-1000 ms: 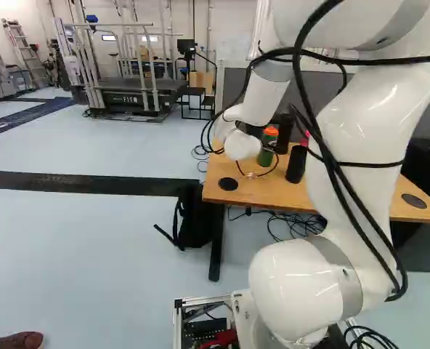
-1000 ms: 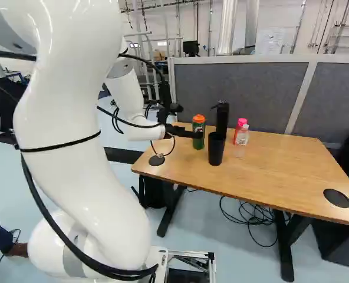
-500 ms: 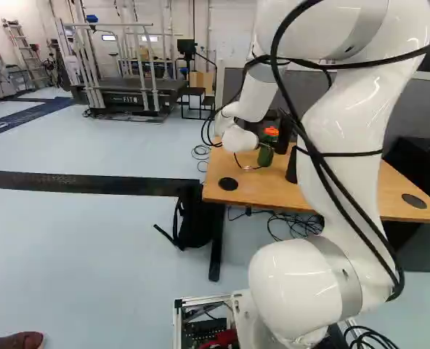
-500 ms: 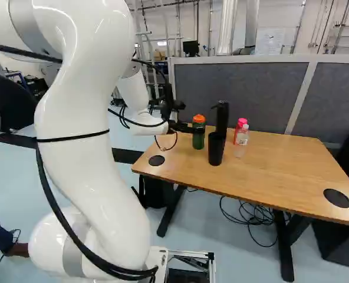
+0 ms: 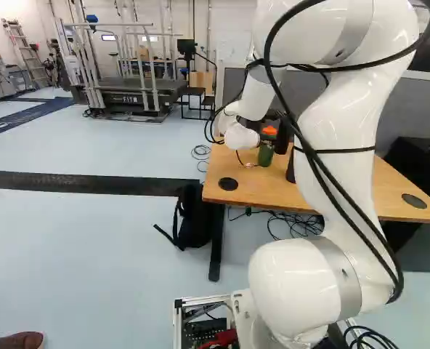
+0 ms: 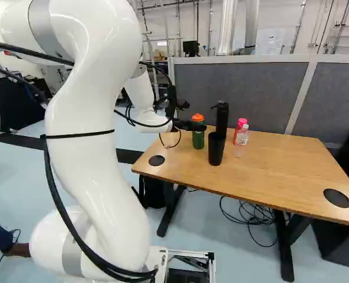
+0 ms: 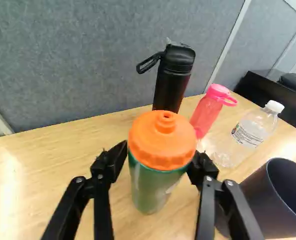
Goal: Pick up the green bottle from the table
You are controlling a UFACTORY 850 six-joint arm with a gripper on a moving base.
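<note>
While the green bottle point(image 6: 198, 140) stands upright near the centre of the right base view, on the wooden table point(image 6: 280, 162), the black gripper point(image 6: 200, 126) has its fingers spread apart, one on either side of the orange-capped top. Right of the bottle there stand a black cup point(image 6: 216, 149), a black flask point(image 6: 222, 118), a pink bottle point(image 6: 240, 124) and a clear bottle point(image 6: 242, 137). A grey partition point(image 6: 239, 88) rises behind.

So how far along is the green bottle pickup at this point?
The reach looks done: the end effector is at the bottle, straddling it near its orange lid. The grasp seems in hand, though I can't tell whether it grips. The lift is left: the bottle still stands on the table.
</note>
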